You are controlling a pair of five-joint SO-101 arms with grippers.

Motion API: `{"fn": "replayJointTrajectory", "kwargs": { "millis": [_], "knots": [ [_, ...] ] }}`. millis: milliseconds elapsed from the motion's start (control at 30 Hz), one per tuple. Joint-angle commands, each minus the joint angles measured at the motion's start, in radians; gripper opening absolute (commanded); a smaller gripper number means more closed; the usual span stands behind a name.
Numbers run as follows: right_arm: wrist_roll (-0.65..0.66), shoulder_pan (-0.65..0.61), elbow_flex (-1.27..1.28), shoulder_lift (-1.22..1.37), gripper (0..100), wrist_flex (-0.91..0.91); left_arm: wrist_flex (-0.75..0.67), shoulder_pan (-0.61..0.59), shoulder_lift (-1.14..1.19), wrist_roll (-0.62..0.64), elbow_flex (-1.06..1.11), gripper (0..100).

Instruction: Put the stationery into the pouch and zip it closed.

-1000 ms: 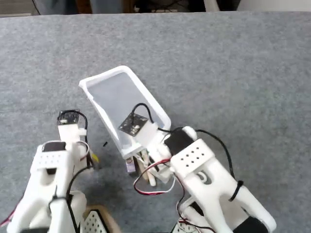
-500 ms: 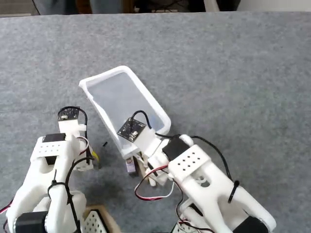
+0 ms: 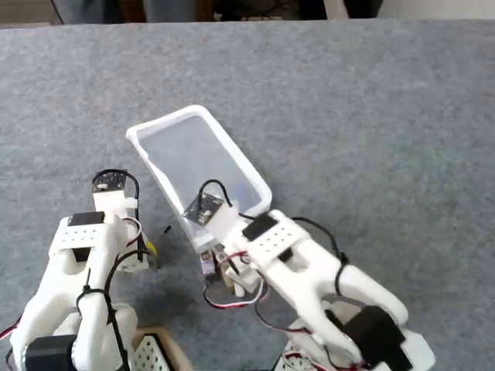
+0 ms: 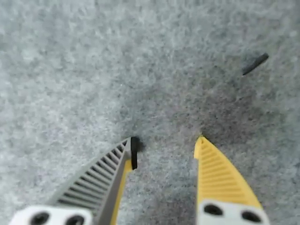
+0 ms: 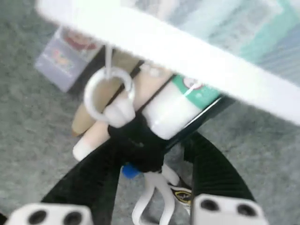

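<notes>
The translucent white pouch (image 3: 197,164) lies slanted in the middle of the grey table, its white-edged mouth (image 5: 187,51) toward the arms. A zipper pull ring (image 5: 108,91) hangs from that edge. Stationery sticks out of the mouth: a white tube with a green label (image 5: 178,105), beige sticks (image 5: 101,123) and a purple eraser (image 3: 207,263) beside them. My right gripper (image 5: 154,157) is open, its black fingers (image 5: 89,178) on either side of the sticking-out ends. My left gripper (image 4: 164,150) is open low over bare carpet, left of the pouch.
A small black sliver (image 4: 255,63) lies on the carpet between my left gripper and the pouch (image 3: 167,229). The table's far half and right side are bare grey carpet. The arms' bases crowd the near edge.
My right arm has swung left and lower at the pouch's mouth, its wrist shifting toward the near-left. My left arm shifted slightly at first, then stayed still.
</notes>
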Motion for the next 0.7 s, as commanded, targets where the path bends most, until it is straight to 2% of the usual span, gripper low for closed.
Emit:
{"fn": "replayJointTrajectory", "kwargs": {
  "millis": [0, 100, 300, 667],
  "knots": [
    [-0.043, -0.009, -0.047, 0.062, 19.7, -0.018, -0.018, -0.027, 0.009, 0.011, -0.03, 21],
    [-0.049, -0.011, -0.054, 0.064, 16.8, -0.02, -0.018, -0.027, 0.009, 0.009, -0.03, 21],
    [-0.049, -0.011, -0.068, 0.064, 1.1, -0.018, -0.018, -0.027, 0.009, 0.006, -0.03, 21],
    [-0.043, -0.011, -0.159, 0.062, 1.1, 0.078, -0.023, -0.027, 0.009, 0.009, -0.03, 21]
  ]
}}
